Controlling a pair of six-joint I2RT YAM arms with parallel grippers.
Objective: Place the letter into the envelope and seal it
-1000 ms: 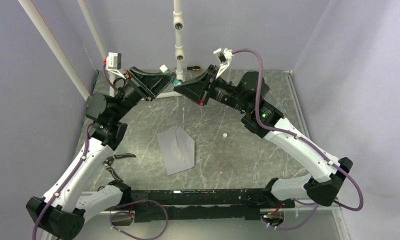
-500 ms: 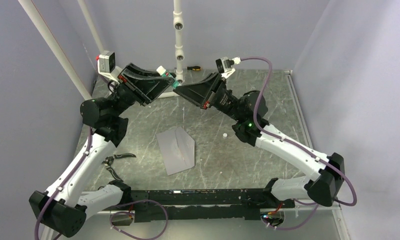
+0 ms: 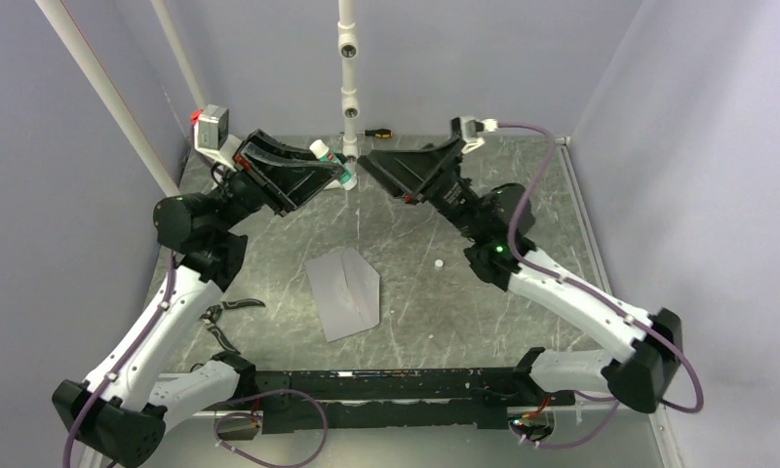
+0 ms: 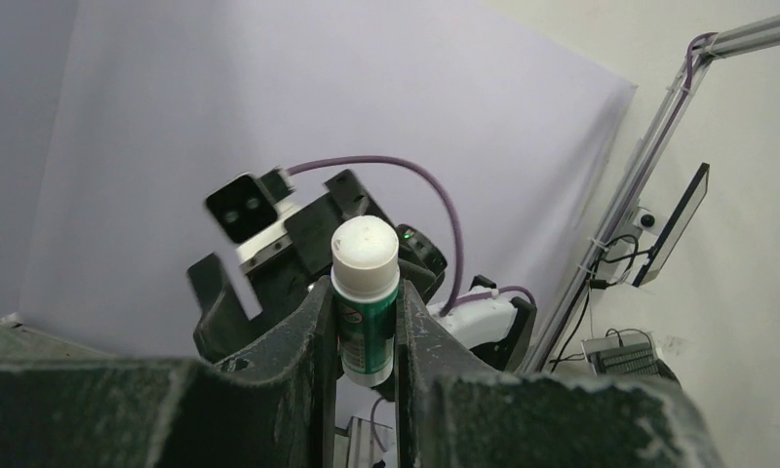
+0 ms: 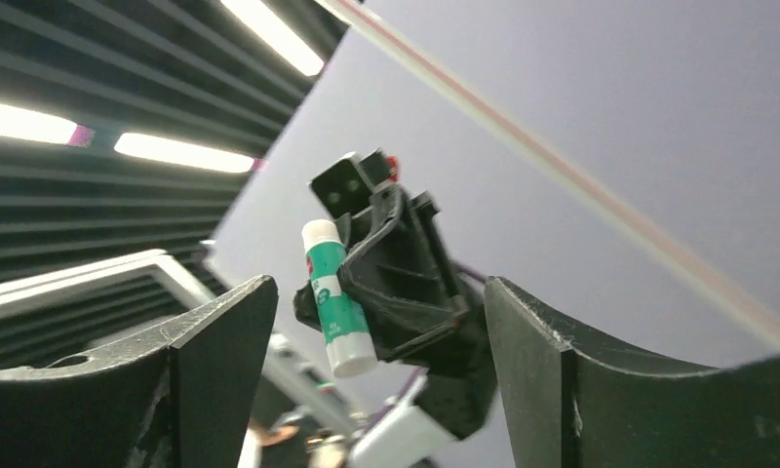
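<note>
The light grey envelope (image 3: 344, 291) lies flat in the middle of the table, and neither gripper touches it. The letter does not show in any view. High over the table's far side, my left gripper (image 3: 330, 166) (image 4: 365, 294) is shut on a green glue stick (image 3: 319, 149) (image 4: 366, 317) with white ends. My right gripper (image 3: 365, 162) (image 5: 378, 292) faces it, a short way to its right, with its jaws wide apart and nothing between them. In the right wrist view the glue stick (image 5: 333, 302) shows beyond the fingers, held by the left gripper.
A white pipe post (image 3: 347, 68) rises at the back centre, with a screwdriver (image 3: 376, 133) lying beside it. A black-handled tool (image 3: 232, 307) lies by the left arm. A small white bit (image 3: 438, 263) sits right of the envelope. Grey walls enclose the table.
My right gripper was shut at the tip of the glue stick; it has opened wide and drawn back to the right. The left gripper keeps the stick and has shifted slightly.
</note>
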